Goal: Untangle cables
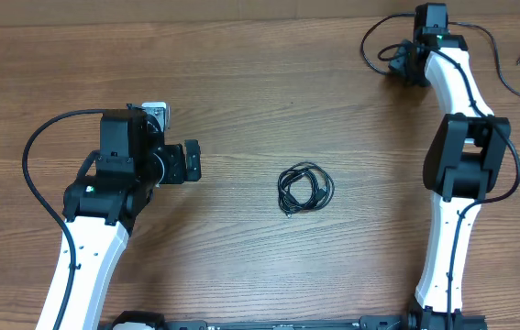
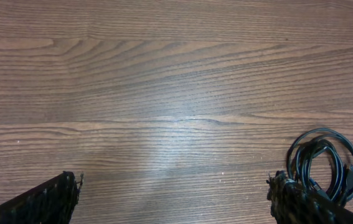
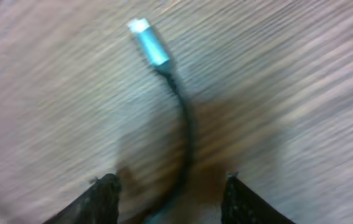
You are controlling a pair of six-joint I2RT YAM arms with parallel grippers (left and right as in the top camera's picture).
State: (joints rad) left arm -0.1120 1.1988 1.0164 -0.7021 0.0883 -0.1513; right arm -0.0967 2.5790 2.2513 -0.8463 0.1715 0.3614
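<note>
A small coil of thin black cables [image 1: 305, 188] lies on the wooden table near the middle. It also shows in the left wrist view [image 2: 335, 158], just beyond the right finger. My left gripper [image 1: 192, 163] [image 2: 173, 180] is open and empty, well to the left of the coil. My right gripper [image 1: 395, 64] is at the far right corner. The right wrist view is blurred. In it a loose black cable [image 3: 185, 124] with a silvery blue plug end [image 3: 148, 42] runs between the right gripper's [image 3: 170, 180] spread fingers, which are not closed on it.
A thin black strand [image 1: 516, 84] lies on the table at the far right edge, past the right arm. A black loop [image 1: 370, 46] curves beside the right gripper; I cannot tell whether it is arm wiring. The table is brown wood [image 1: 269, 82].
</note>
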